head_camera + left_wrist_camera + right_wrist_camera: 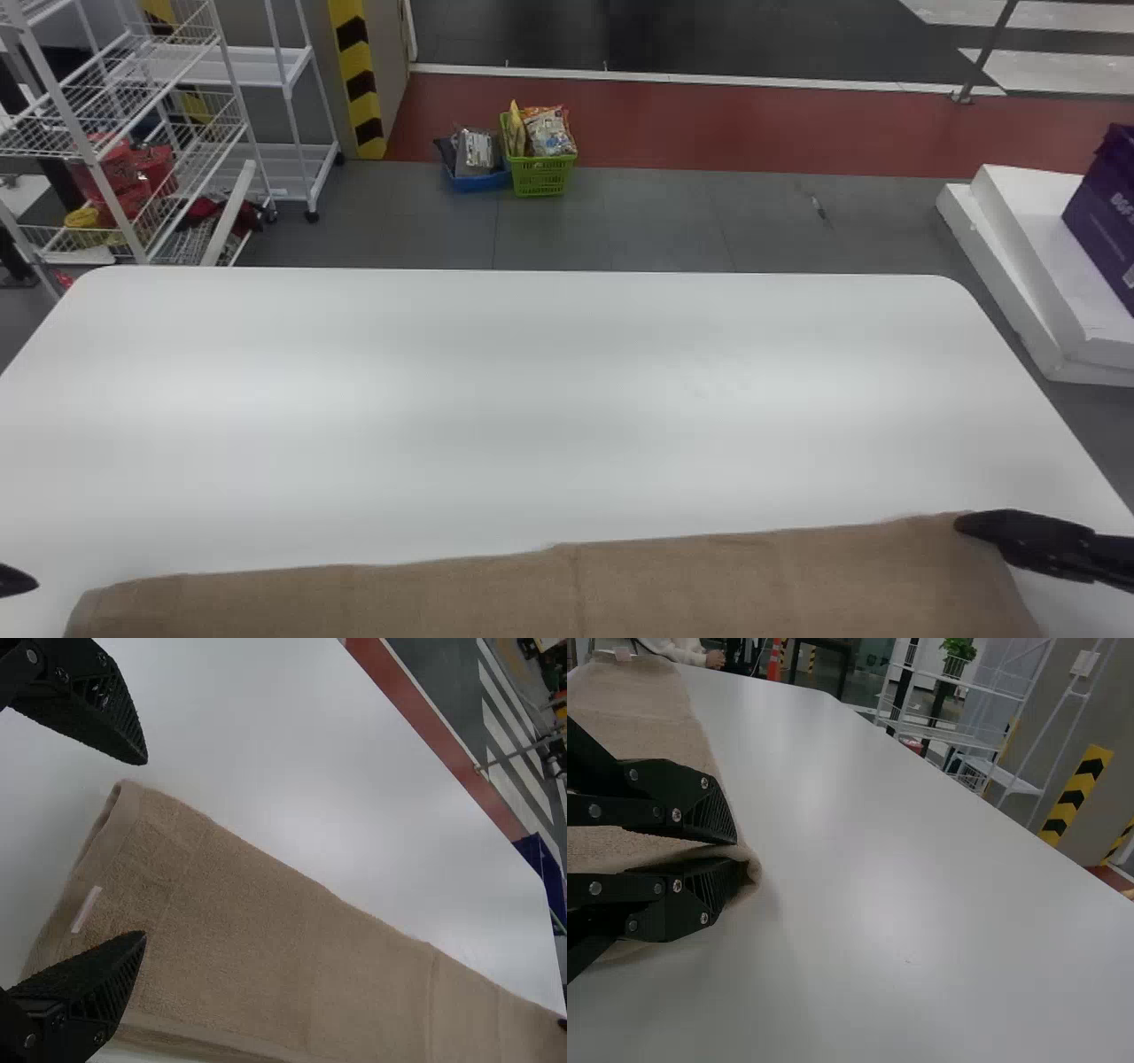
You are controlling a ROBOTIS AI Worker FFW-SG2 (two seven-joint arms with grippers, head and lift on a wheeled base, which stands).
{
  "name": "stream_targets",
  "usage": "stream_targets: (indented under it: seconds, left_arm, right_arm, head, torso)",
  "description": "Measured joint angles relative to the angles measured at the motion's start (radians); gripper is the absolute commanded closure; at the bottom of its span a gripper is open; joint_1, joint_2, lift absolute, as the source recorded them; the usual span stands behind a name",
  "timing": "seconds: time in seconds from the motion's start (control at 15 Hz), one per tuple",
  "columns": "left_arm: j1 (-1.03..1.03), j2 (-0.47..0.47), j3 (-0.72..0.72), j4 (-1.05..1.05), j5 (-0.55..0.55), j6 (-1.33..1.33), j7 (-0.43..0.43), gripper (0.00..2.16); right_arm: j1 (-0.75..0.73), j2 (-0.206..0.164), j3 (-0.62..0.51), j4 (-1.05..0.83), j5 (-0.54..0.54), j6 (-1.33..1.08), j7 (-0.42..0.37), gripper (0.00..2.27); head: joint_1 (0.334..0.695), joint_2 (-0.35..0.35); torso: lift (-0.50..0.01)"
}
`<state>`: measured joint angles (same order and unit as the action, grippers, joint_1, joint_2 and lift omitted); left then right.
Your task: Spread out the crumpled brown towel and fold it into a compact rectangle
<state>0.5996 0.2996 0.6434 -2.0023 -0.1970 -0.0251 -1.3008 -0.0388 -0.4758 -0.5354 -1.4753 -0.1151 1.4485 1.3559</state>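
Along near side of white counter [532, 399], brown towel [567, 594] lies in a long strip; R gripper [974, 525] pinching its far R corner, L gripper [16, 581] near L end, spread wide, one finger over towel, other beyond its edge.

In the head view, the white table [532, 443] is being lit brightly and diffusely, with two broad, blurry-edged patches of glare being reflected toward its left and right sides and a slightly greyer zone being left between them, while the grey floor [620, 221] beyond is being rendered much darker. On the brown towel [443, 594], an even, matte tone is being shown, with little shine being thrown back. In the wrist views, pale sheen is being spread across the tabletop, and faint, soft-edged shadows are being cast beside the cloth.
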Motion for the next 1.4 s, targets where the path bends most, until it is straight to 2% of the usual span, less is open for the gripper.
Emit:
stream_targets:
  seconds: [0.27, 0.47, 0.67, 0.8, 1.07, 1.4]
  left_arm:
    - [-0.043, 0.002, 0.003, 0.008, 0.090, 0.239, -0.007, 0.21]
    - [-0.056, 0.003, 0.041, -0.026, 0.180, 0.546, -0.006, 0.24]
    - [-0.049, -0.004, 0.058, -0.088, 0.244, 0.892, 0.045, 0.27]
    - [-0.045, -0.012, 0.047, -0.116, 0.263, 1.024, 0.103, 0.27]
    - [-0.060, -0.019, 0.018, -0.130, 0.277, 1.110, 0.171, 0.27]
    - [-0.107, -0.037, 0.009, -0.135, 0.303, 1.132, 0.181, 0.27]
  right_arm:
    - [-0.004, 0.000, 0.013, 0.001, 0.012, -0.006, -0.002, 0.96]
    - [-0.005, 0.000, 0.017, 0.008, 0.020, -0.024, -0.011, 0.96]
    - [-0.006, 0.000, 0.026, 0.022, 0.021, -0.050, -0.019, 0.96]
    - [-0.006, 0.000, 0.032, 0.031, 0.022, -0.066, -0.022, 0.96]
    - [-0.006, -0.001, 0.035, 0.046, 0.022, -0.087, -0.021, 0.96]
    - [-0.005, 0.000, 0.047, 0.061, 0.022, -0.112, -0.028, 0.96]
  head:
    - [0.695, -0.029]
    - [0.695, -0.005]
    - [0.695, 0.000]
    - [0.695, -0.003]
    - [0.695, -0.020]
    - [0.695, -0.038]
  torso:
    - [-0.127]
    - [-0.127]
    - [-0.127]
    - [-0.127]
    - [-0.127]
    - [-0.127]
